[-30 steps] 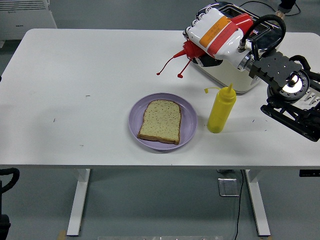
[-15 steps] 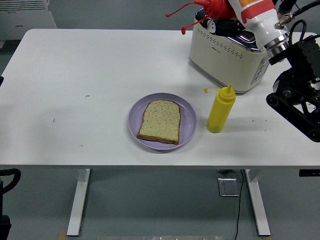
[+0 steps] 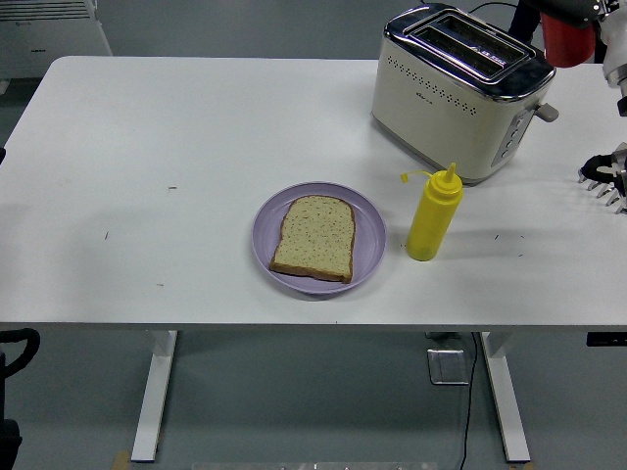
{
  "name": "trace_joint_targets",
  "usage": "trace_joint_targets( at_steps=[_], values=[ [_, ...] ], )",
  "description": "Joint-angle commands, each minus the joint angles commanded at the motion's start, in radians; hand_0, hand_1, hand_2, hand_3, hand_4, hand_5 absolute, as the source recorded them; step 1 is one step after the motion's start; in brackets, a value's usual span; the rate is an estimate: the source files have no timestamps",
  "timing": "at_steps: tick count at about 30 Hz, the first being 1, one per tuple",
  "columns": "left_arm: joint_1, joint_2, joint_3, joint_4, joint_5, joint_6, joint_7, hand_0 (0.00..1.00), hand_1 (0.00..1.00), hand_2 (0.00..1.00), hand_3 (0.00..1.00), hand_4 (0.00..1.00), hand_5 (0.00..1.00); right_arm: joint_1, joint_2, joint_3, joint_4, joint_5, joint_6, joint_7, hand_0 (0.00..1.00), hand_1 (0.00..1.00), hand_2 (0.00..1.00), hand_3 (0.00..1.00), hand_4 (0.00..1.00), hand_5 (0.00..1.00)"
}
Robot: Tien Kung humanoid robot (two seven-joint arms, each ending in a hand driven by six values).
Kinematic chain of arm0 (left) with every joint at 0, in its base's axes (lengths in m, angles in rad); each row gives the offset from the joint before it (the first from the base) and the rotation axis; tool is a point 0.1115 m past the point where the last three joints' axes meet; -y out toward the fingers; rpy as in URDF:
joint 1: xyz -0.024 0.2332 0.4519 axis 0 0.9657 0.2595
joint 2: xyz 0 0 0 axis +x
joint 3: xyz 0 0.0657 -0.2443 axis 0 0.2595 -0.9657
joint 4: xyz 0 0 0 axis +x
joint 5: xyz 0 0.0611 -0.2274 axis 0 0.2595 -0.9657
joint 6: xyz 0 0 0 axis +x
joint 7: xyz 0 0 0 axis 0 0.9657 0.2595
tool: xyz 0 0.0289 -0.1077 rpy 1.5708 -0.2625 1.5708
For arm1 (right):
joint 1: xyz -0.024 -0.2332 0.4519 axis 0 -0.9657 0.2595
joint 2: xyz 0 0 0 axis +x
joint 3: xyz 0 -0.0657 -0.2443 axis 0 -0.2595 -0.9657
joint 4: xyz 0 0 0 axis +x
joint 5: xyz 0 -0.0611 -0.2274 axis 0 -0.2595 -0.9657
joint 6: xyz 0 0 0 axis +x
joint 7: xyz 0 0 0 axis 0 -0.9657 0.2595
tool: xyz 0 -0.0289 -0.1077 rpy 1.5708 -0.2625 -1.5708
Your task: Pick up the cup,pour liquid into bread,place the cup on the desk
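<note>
Red squeeze bottle (image 3: 568, 39) has risen to the frame's top-right corner, the right hand gone from view, grip state unverifiable. Risk: sauce missing the brown bread slice (image 3: 313, 238) onto the white tabletop (image 3: 176, 147)

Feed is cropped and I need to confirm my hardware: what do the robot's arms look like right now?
Little shows. The right arm is a glossy white shell at the top right corner. Lower on that edge, the pale tips are prongs of a rack on the table, not part of the arm. A black, rounded part at the lower left edge is probably the left arm. No cables or markings are legible.
</note>
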Motion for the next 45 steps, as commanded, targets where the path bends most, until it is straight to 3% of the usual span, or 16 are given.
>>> trace_joint_targets(
  at_steps=[8,15,23,33,45],
  values=[
    [0.000,0.000,-0.001,0.000,0.000,0.000,0.000,0.719,0.745,0.758,0.682,0.669,0.998,-0.105,-0.023,0.115,0.033,0.295,0.001,0.026,0.030,0.083,0.236,0.324,0.811,0.274],
    [-0.001,0.001,0.000,0.000,0.001,0.001,0.000,0.719,0.745,0.758,0.682,0.669,0.998,-0.183,-0.052,0.158,0.035,0.207,-0.011,0.021,0.048,0.092,0.237,0.325,0.809,0.281],
    [-0.003,0.001,0.006,0.001,0.001,0.001,0.000,0.719,0.745,0.758,0.682,0.669,0.998,-0.272,-0.051,0.183,0.039,0.234,-0.036,0.105,0.055,0.097,0.239,0.324,0.808,0.289],
    [0.001,0.001,0.008,0.000,0.000,0.001,-0.001,0.720,0.745,0.758,0.682,0.668,0.998,-0.395,-0.016,0.213,0.019,0.292,-0.092,0.246,0.095,0.113,0.243,0.325,0.804,0.296],
    [0.002,0.001,0.017,0.002,0.001,0.001,-0.001,0.720,0.744,0.758,0.682,0.668,0.998,-0.464,0.036,0.131,-0.086,0.331,-0.138,0.368,0.132,0.131,0.247,0.324,0.798,0.301]
  ],
)
